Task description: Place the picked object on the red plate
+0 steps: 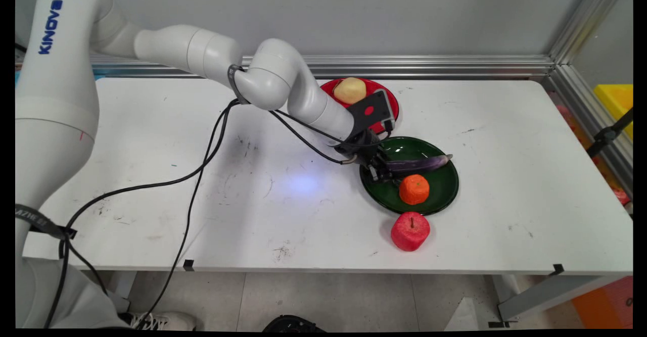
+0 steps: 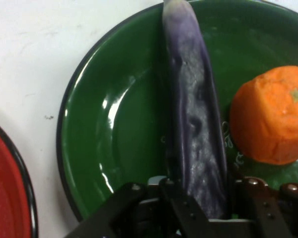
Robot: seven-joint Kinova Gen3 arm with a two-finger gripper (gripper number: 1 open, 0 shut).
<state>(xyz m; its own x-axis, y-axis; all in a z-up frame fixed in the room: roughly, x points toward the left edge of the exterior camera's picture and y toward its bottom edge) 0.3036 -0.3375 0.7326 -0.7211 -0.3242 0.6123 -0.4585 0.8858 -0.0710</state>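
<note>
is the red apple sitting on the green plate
No. The red apple sits on the bare table, just off the near rim of the green plate, which holds only the orange and the eggplant.

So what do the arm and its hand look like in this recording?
The arm is glossy white with rounded joints and blue KINOVA lettering on its big link. Black cables hang from it, and a black plate with a red dot sits at the wrist. The hand is a black two-finger linkage.

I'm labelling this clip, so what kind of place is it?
Probably a robotics lab bench: a white table fenced by an aluminium frame, with toy foods, an eggplant and an orange, on a green plate by the claw.
</note>
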